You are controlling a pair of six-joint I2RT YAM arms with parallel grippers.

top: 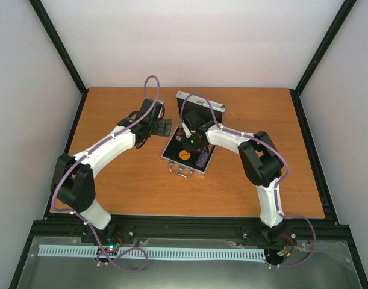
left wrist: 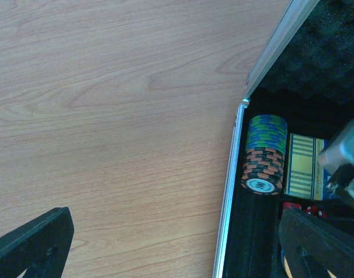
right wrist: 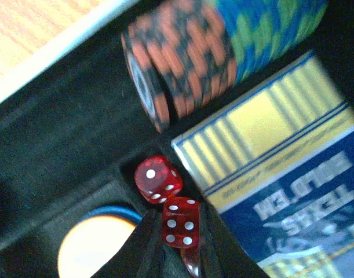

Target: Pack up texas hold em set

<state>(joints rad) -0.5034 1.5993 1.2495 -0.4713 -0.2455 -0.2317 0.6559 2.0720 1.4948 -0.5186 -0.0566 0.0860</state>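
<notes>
Red die (right wrist: 179, 222), tiny, hard, probably slick: we note right claw (right wrist: 178, 246) pinching its flat faces inside the aluminium case (left wrist: 227, 191); left claw (left wrist: 174, 255) gapes wide above the surface (left wrist: 107, 116).

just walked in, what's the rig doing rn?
Packing the poker set. The right tool pinches a red die down in the open case, right beside a second die lying there. The chips, card deck and orange disc are in the case. The left tool hangs open over the table beside the case, holding nothing.
</notes>
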